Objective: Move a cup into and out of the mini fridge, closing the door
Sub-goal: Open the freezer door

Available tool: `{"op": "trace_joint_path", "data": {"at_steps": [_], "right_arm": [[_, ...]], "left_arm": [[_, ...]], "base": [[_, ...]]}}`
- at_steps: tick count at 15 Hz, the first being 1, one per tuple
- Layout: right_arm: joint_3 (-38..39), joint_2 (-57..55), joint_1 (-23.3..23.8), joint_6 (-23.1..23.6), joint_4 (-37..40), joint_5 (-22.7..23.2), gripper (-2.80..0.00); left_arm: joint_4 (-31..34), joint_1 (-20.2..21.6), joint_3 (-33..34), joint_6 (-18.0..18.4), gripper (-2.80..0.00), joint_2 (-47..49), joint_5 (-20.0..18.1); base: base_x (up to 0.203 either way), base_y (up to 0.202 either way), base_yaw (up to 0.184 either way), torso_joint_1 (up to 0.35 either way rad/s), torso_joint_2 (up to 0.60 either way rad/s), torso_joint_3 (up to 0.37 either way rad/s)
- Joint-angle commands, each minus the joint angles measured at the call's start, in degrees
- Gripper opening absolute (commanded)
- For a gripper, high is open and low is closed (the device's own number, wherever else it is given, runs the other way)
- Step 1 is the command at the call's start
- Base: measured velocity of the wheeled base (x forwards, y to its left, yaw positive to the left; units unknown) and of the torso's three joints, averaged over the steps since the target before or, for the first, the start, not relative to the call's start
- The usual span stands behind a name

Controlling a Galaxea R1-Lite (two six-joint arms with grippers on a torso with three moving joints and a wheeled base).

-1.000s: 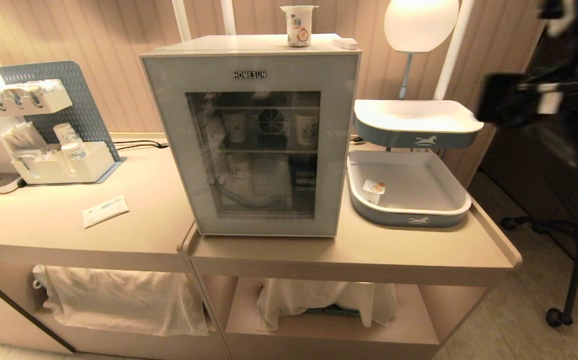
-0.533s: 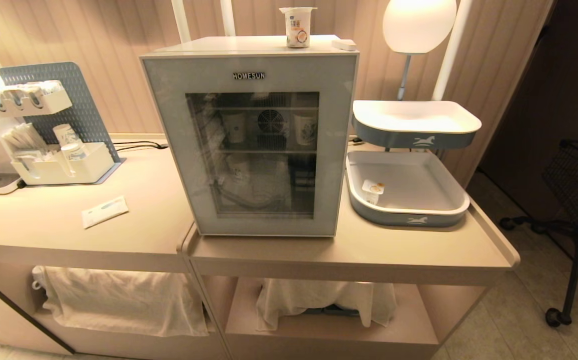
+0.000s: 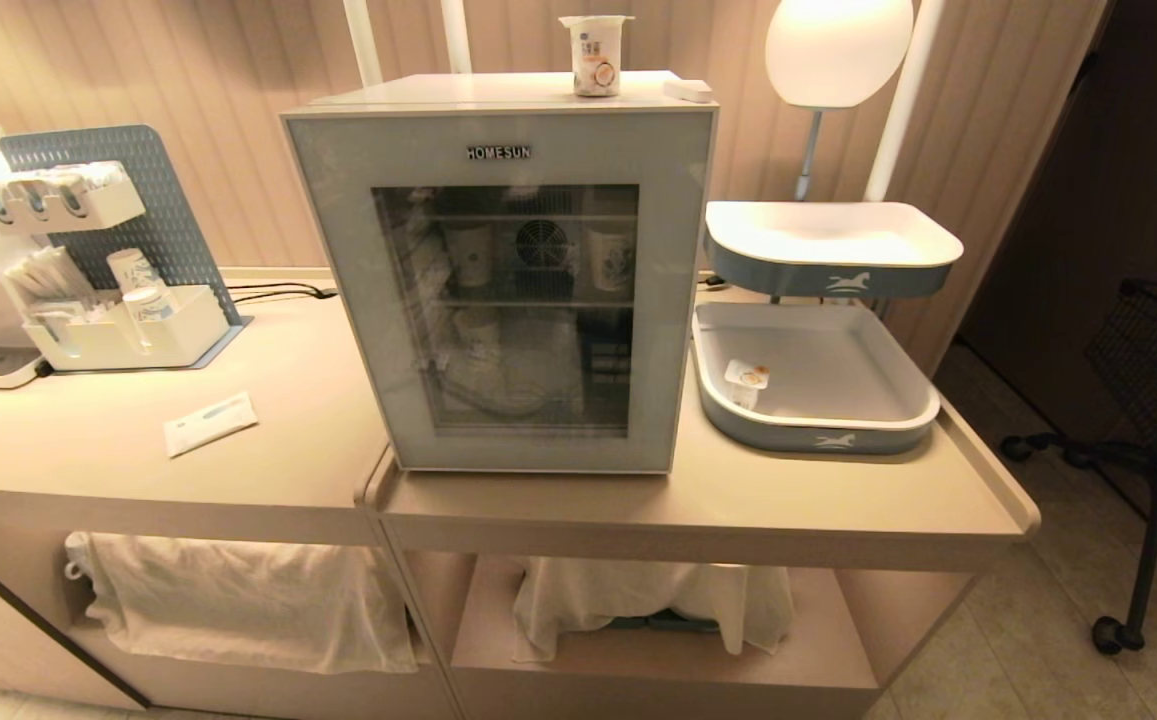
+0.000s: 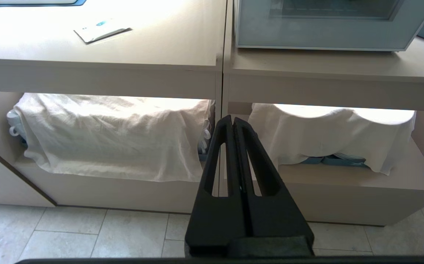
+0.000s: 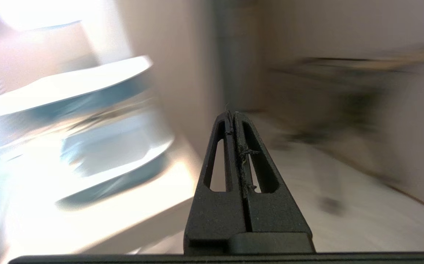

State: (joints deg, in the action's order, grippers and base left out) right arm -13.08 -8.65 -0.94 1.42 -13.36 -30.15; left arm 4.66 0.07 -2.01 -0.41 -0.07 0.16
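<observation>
Head view shows the cup [image 3: 747, 382] in the lower tray [image 3: 818, 430] beside the mini fridge [image 3: 508, 270], door [image 3: 498, 440] shut, both tools, left tool [image 4: 233, 121] and right tool [image 5: 232, 116], closed empty: any reach risks clipping the tray above [image 3: 828, 265].

White fridge [image 3: 498, 90] stands beyond and above the left gripper [image 4: 233, 119], its glass-windowed door [image 3: 343, 300] closed. Foil-lidded cup [image 3: 748, 380] sits upright right of the fridge.
</observation>
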Motion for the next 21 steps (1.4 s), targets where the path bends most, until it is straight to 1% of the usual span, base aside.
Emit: {"op": "trace_joint_path", "data": {"at_steps": [1,2,4,6,7,8,9,21], "right_arm": [[5.19,7.79,0.39,-0.63,0.57,15.37,-2.80],[7.93,8.23,0.49,-1.06,0.88,17.70,-2.80],[12.81,8.51,0.61,-1.02,1.56,25.48,-2.80],[13.17,8.56,0.62,-2.22,6.92,27.53,-2.80],[13.19,8.56,0.66,-1.71,10.60,29.15,-2.80],[12.74,8.52,0.67,-0.50,15.51,29.84,-2.80],[11.62,8.51,0.67,0.96,17.75,30.40,-2.80],[11.68,8.47,0.67,0.51,17.58,30.41,-2.80]], "left_arm": [[0.06,0.01,-0.01,-0.02,-2.80,0.07,0.02],[0.09,0.01,-0.01,-0.02,-2.80,0.07,0.02],[0.09,0.01,-0.01,-0.02,-2.80,0.07,0.02],[0.09,0.01,-0.01,-0.02,-2.80,0.07,0.02],[0.09,0.01,-0.01,0.01,-2.80,0.07,0.02],[0.09,0.01,-0.01,0.06,-2.80,0.07,0.02],[0.09,0.01,-0.01,0.06,-2.80,0.07,0.02],[0.09,0.01,-0.01,0.06,-2.80,0.07,0.02]], "base": [[0.000,0.000,0.000,0.000,0.00,0.000],[0.000,0.000,0.000,0.000,0.00,0.000],[0.000,0.000,0.000,0.000,0.00,0.000],[0.000,0.000,0.000,0.000,0.00,0.000],[0.000,0.000,0.000,0.000,0.00,0.000],[0.000,0.000,0.000,0.000,0.00,0.000],[0.000,0.000,0.000,0.000,0.00,0.000],[0.000,0.000,0.000,0.000,0.00,0.000]]}}
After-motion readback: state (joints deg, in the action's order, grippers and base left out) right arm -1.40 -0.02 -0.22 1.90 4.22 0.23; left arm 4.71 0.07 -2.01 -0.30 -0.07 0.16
